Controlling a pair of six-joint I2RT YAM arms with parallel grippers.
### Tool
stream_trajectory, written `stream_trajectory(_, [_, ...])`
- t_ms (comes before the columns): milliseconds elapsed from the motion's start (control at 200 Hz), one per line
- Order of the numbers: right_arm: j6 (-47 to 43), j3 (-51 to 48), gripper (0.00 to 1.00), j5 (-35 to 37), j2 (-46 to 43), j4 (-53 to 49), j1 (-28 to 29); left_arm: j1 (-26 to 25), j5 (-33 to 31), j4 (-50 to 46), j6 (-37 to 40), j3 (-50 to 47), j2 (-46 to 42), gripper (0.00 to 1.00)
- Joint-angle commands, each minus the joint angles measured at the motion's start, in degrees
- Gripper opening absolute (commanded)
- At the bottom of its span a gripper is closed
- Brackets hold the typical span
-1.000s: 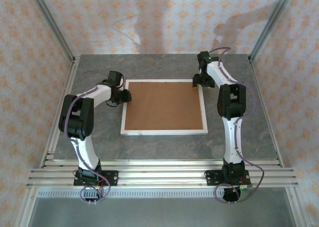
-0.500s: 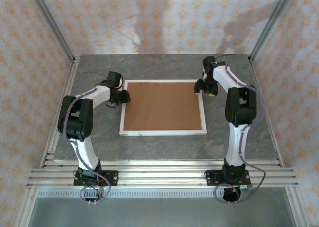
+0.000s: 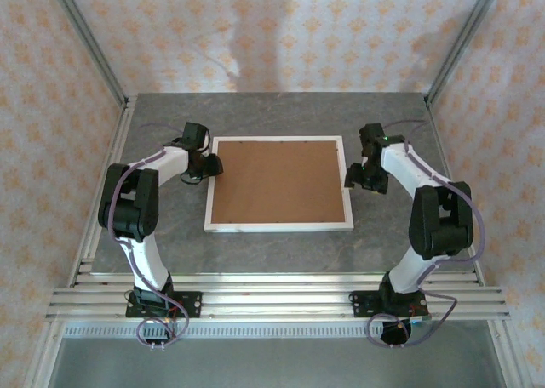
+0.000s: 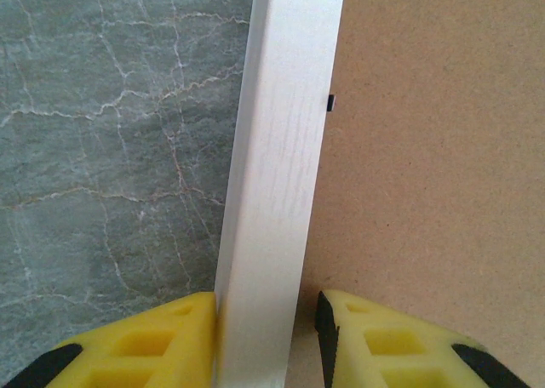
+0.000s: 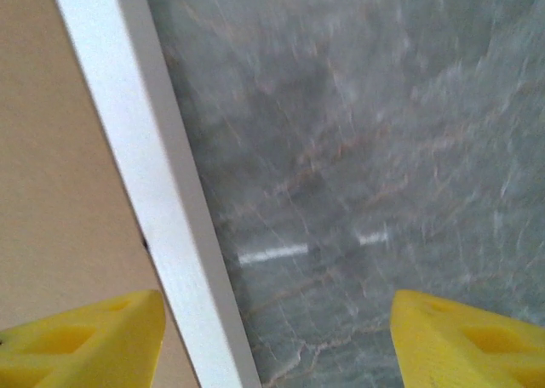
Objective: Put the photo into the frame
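Grey marble-look table [image 3: 281, 252] carries the frame [image 3: 281, 225], flat at centre, w/ brown backing board [image 3: 277, 182] filling its opening. L gripper [image 4: 266, 320] is clamped narrow on the frame's left rail near the far corner, yellow fingers [image 4: 136, 350] one each side of the white wood. R gripper [image 5: 277, 328] stands wide astride the right rail, one finger over the board, the other over bare table, gripping nothing.

right fingers [image 5: 78, 335] moved nearer, beside the frame [image 3: 278, 227]

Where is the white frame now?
Top view: the frame lies flat in the middle of the table, and the left fingers grip its left rail.
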Motion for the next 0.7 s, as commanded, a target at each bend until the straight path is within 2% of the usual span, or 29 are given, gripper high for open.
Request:
stream_trajectory(0, [1.7,-3.0,0.70,-2.3,-1.9,4.0,0.4,-0.2,1.5,-0.4,-0.8,-1.4,-1.3,0.35])
stream_trajectory(440, [1.3,-1.0,0.70,1.2,5.1,7.1,1.0,-0.3,1.3,-0.5,-1.2,-1.7,-1.8,0.35])
stream_trajectory(696, [1.0,-1.0,0.70,-2.1,8.3,7.1,1.8,-0.2,1.5,-0.5,-1.2,-1.5,-1.9,0.35])
